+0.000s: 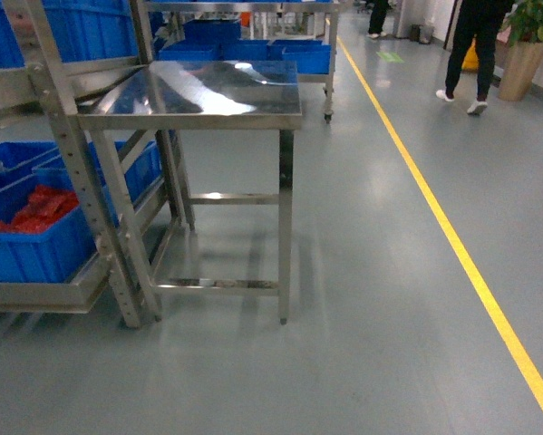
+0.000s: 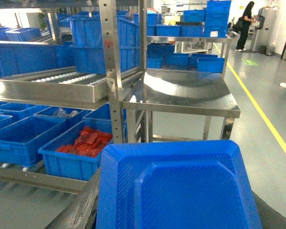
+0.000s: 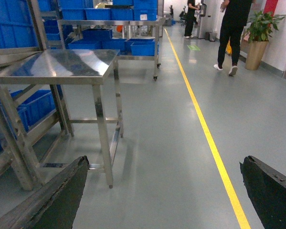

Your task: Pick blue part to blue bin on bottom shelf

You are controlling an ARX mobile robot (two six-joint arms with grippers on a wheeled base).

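Filling the bottom of the left wrist view, a blue part (image 2: 181,191), a ribbed tray-like plastic piece, sits held in the left pincer. Right pincer (image 3: 164,200) stands released, its dark fingers (image 3: 57,200) spread wide over bare grey floor (image 1: 371,344). Beyond, a steel tabletop (image 1: 198,95) juts from the rack, open floor to its right up to a yellow line (image 1: 452,236). Low on the bottom shelf (image 2: 33,179) sit a crate of red bags (image 2: 80,152) and, beside it, the blue bin (image 2: 18,138).
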